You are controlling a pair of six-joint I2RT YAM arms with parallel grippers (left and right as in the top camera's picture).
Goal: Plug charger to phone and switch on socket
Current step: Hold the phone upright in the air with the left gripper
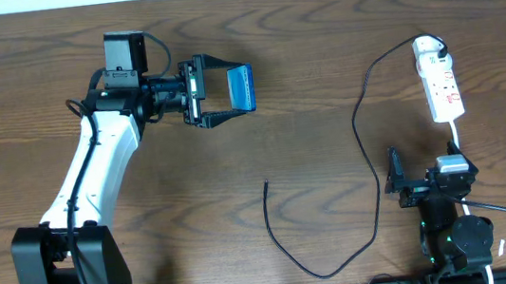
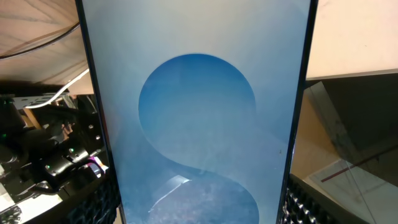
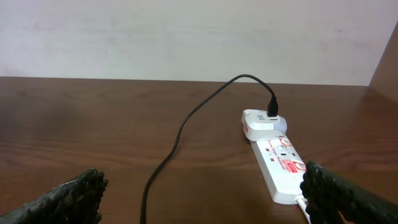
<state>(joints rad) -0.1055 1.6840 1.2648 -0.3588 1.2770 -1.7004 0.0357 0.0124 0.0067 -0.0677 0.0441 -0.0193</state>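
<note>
1. Right gripper (image 3: 202,177): nearest, low over the wooden table (image 1: 33,52). Its fingers stood spread wide with nothing between them.
2. Charger (image 1: 376,190): a thin black cable. The loose tip (image 1: 266,183) lay on bare wood mid-table, well apart from the phone (image 1: 242,88). The other end was plugged into a white adapter (image 3: 261,121).
3. Socket (image 1: 442,87): a white strip on the right, with the adapter at its far end. Its red printing was too small to read.
4. Left gripper (image 1: 239,89): far left, clamped on the phone's edges. The screen showed pale blue with darker blue circles, and no lettering was legible.
</note>
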